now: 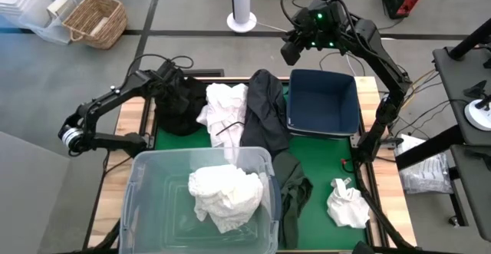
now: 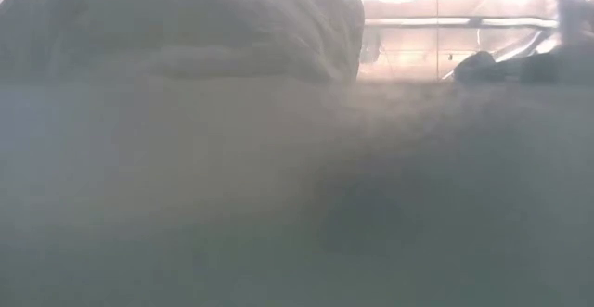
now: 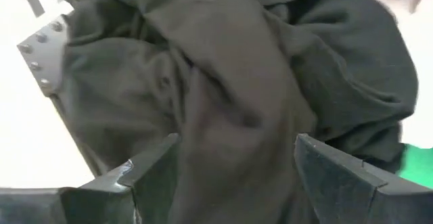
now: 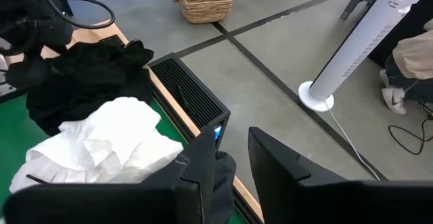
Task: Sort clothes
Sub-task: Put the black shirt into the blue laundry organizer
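Observation:
My left gripper (image 1: 170, 77) is over a black garment pile (image 1: 181, 107) at the table's far left. It is open, and its fingers stand on either side of a black fold (image 3: 237, 109). My right gripper (image 1: 275, 70) is at the far edge, left of the dark blue bin (image 1: 323, 100). It is nearly shut and empty. A long dark garment (image 1: 266, 112) trails toward the near edge. A white garment (image 1: 225, 112) lies between the two dark ones. Another white one (image 1: 225, 195) lies in the clear tub (image 1: 146, 181), and a third (image 1: 347, 205) lies near right. My right gripper (image 4: 230, 139) has nothing between its two fingers. The long dark garment's far end rests on the table. The rest runs down beside the bin's left wall and lies along the green mat. My left gripper: I cannot tell whether its open fingers (image 3: 154, 173) touch the black fold.
The clear tub fills the near left and blocks the low view, where only the white cloth (image 2: 186, 29) shows through it. A black vent box (image 4: 193, 95) lies past the far edge. A wicker basket (image 1: 96, 18) and a white fan (image 1: 242, 8) stand on the floor.

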{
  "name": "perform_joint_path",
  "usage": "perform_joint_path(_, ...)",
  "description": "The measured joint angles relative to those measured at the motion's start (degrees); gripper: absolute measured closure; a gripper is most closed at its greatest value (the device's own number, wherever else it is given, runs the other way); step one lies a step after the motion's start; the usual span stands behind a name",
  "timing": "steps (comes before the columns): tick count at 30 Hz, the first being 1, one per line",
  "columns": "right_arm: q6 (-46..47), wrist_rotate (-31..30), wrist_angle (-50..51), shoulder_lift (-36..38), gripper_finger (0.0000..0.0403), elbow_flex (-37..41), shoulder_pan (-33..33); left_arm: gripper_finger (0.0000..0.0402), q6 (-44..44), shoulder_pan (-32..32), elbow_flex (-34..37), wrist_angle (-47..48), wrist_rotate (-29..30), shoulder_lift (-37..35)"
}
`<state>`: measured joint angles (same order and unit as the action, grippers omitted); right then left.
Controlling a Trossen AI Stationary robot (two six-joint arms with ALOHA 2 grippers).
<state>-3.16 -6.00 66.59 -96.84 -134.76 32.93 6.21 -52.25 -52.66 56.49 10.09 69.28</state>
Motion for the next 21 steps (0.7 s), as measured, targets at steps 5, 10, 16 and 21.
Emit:
perform_joint_path(5, -0.20, 0.00, 0.00, 0.00, 0.0330, 0.00, 0.00, 0.0136, -4.41, 0.01, 0.00, -0.02, -2.75, 0.00)
perform_joint_path(10, -0.52, 0.00, 0.00, 0.00, 0.0326, 0.00, 0.00, 0.0136, -12.44, 0.07, 0.00, -0.06, -4.01, 0.00)
perform_joint_path(16, -0.55, 0.00, 0.00, 0.00, 0.0313, 0.00, 0.00, 0.0137, -13.42, 0.00, 0.00, -0.07, -3.53, 0.00)
perform_joint_path(21, -0.71, 0.00, 0.00, 0.00, 0.0305, 0.00, 0.00, 0.0159, -12.68, 0.00, 0.00, -0.07, -3.30, 0.00)
